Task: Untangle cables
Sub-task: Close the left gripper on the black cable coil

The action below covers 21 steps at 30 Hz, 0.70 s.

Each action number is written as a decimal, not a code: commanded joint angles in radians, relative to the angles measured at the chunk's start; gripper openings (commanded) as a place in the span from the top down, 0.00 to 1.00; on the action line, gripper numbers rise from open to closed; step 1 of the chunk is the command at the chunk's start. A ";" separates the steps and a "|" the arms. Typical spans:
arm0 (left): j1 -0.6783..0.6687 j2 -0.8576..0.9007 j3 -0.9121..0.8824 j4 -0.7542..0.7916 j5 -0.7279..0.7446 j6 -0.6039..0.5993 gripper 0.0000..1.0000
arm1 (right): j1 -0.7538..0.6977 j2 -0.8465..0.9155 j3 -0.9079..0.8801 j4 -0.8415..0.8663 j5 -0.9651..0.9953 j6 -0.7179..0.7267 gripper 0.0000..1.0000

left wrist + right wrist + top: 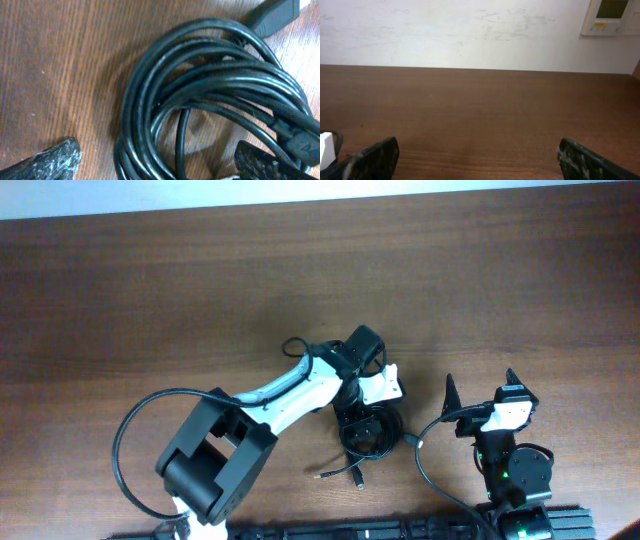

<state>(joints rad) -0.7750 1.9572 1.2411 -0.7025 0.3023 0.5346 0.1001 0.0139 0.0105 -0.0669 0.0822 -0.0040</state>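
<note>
The cables [370,432] lie as one coiled bundle of thin black cords on the wooden table, just in front of my left wrist. Loose plug ends [340,473] trail toward the front edge. In the left wrist view the coil [210,95] fills the frame, with a black plug [275,15] at the top right. My left gripper [155,162] is open, its two fingertips straddling the near part of the coil; in the overhead view it [360,412] points down over the bundle. My right gripper [482,388] is open and empty, to the right of the bundle, and it also shows in the right wrist view [482,160].
A thick black arm wire [130,440] loops out at the left, and another [425,450] curves beside the right arm's base. The right wrist view shows bare wooden table [480,100] running to a white wall with a small panel [610,15].
</note>
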 commanded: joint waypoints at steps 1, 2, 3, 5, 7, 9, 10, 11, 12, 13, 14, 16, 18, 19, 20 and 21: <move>-0.003 0.074 -0.014 -0.001 -0.015 0.005 0.30 | 0.004 -0.006 -0.005 -0.005 0.020 0.002 0.01; -0.003 0.082 -0.014 -0.002 -0.015 0.005 0.43 | 0.004 -0.006 -0.005 -0.005 0.020 0.002 0.01; -0.003 0.087 -0.014 -0.002 -0.015 0.005 0.48 | 0.004 -0.006 -0.005 -0.005 0.020 0.002 0.02; -0.003 0.093 -0.014 -0.002 -0.030 0.005 0.53 | 0.004 -0.006 -0.005 -0.005 0.020 0.002 0.01; -0.007 0.093 -0.014 0.000 -0.071 0.005 0.56 | 0.004 -0.006 -0.005 -0.005 0.020 0.002 0.01; -0.016 0.093 -0.014 0.007 -0.120 0.005 0.59 | 0.004 -0.006 -0.005 -0.005 0.020 0.002 0.01; -0.020 0.093 -0.014 0.012 -0.137 0.005 0.63 | 0.004 -0.006 -0.005 -0.005 0.020 0.002 0.01; -0.026 0.093 -0.014 0.019 -0.151 0.005 0.65 | 0.004 -0.006 -0.005 -0.005 0.020 0.002 0.01; -0.029 0.093 -0.014 0.026 -0.161 0.005 0.69 | 0.004 -0.006 -0.005 -0.005 0.020 0.002 0.01; -0.031 0.093 -0.014 0.035 -0.169 0.004 0.75 | 0.004 -0.006 -0.005 -0.005 0.020 0.002 0.01; -0.031 0.093 -0.014 0.040 -0.169 0.004 0.83 | 0.004 -0.006 -0.005 -0.005 0.020 0.002 0.01; -0.031 0.092 -0.013 0.048 -0.169 -0.019 1.00 | 0.004 -0.006 -0.005 -0.005 0.020 0.002 0.01; -0.031 0.092 -0.012 0.047 -0.170 -0.025 1.00 | 0.004 -0.006 -0.005 -0.005 0.020 0.002 0.01; -0.029 0.091 -0.004 0.043 -0.174 -0.025 1.00 | 0.004 -0.006 -0.005 -0.005 0.020 0.002 0.01; -0.029 0.087 0.005 0.039 -0.185 -0.030 1.00 | 0.004 -0.006 -0.005 -0.005 0.020 0.002 0.01; -0.027 0.083 0.012 0.039 -0.208 -0.050 1.00 | 0.004 -0.006 -0.005 -0.005 0.020 0.002 0.01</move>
<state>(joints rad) -0.8040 1.9823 1.2572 -0.6651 0.2073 0.5190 0.1001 0.0139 0.0105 -0.0666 0.0822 -0.0032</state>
